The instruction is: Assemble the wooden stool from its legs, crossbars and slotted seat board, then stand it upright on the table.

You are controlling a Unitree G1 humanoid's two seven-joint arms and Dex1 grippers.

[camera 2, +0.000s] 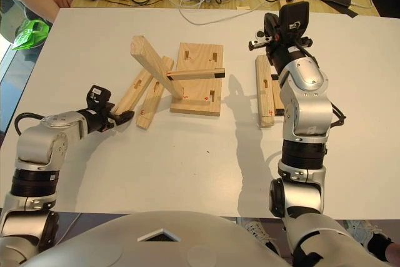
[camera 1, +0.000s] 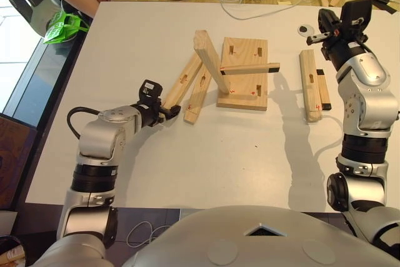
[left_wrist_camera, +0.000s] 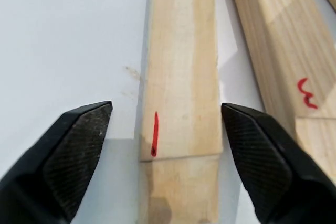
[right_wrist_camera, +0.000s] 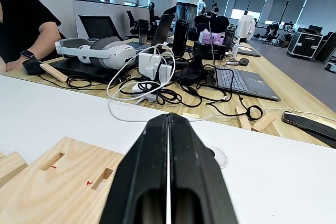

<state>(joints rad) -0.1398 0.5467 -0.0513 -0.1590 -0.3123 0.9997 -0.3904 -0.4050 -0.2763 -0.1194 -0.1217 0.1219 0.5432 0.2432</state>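
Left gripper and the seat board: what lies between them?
Two wooden legs lie side by side between left gripper and seat board, in both eye views.

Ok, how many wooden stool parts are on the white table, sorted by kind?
Legs: 4 (one tilted on the board, two lying on its left, one on its right)
Crossbars: 2 ()
Seat board: 1
Total: 7
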